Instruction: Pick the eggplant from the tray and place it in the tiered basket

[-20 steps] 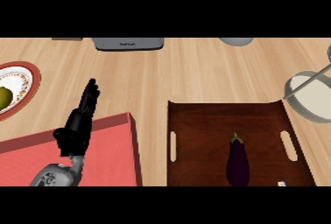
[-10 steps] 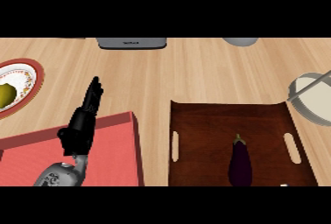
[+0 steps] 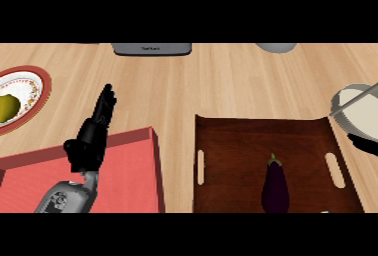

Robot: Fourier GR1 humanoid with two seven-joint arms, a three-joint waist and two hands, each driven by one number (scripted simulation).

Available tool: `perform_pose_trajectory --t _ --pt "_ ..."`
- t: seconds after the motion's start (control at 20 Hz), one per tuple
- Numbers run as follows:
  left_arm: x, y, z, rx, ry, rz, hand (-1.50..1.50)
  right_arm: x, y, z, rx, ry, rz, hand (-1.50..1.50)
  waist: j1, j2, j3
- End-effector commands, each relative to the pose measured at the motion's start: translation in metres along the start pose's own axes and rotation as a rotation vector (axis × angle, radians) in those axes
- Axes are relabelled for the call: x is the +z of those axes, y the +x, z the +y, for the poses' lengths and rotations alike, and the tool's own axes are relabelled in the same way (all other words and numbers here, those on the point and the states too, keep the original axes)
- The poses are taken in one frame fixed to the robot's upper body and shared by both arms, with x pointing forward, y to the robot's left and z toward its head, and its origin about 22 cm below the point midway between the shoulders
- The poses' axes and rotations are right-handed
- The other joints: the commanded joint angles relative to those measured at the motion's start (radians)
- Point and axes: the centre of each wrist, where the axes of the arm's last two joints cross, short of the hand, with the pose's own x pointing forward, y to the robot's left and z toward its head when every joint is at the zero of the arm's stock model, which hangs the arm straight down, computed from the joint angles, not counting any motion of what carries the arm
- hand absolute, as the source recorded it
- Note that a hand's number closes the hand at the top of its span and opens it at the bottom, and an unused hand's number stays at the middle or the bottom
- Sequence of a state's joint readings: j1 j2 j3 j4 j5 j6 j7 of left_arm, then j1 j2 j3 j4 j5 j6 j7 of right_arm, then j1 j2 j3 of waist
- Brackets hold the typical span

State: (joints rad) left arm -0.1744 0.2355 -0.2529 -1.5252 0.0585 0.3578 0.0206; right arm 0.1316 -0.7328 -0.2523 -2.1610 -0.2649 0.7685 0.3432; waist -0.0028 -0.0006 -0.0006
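Head view: plate at left edge, red basket lower left, bare counter between. Eggplant lying unobstructed in brown tray; pan at right edge beside tray's far corner. Left hand over basket, fingers straight, holding nothing. Right hand barely in at right edge, state not discernible.

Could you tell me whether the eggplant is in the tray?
In: the eggplant lies on the tray floor, between its side handles.

Light wood counter fills frame, grain running top to bottom. Grey flat unit at top centre edge. Red basket lower left. Patterned plate at left edge. Lighting even.
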Motion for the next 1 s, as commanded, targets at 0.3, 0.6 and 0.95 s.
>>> perform_pose_trajectory --t 0.3,0.6,0.95 --pt "0.017 -0.005 -0.003 0.001 0.015 -0.001 0.0 -0.007 0.006 0.024 0.067 0.048 0.111 -1.5 0.001 -0.001 0.0" --pt "0.007 0.001 -0.014 -0.003 -0.007 -0.017 0.0 -0.007 -0.014 0.028 0.14 0.037 0.143 -1.5 -0.002 0.0 0.001" --pt "0.006 -0.017 -0.002 -0.008 -0.006 0.004 0.0 -0.014 -0.001 0.038 0.209 0.06 0.104 -1.5 -0.001 0.0 0.001"
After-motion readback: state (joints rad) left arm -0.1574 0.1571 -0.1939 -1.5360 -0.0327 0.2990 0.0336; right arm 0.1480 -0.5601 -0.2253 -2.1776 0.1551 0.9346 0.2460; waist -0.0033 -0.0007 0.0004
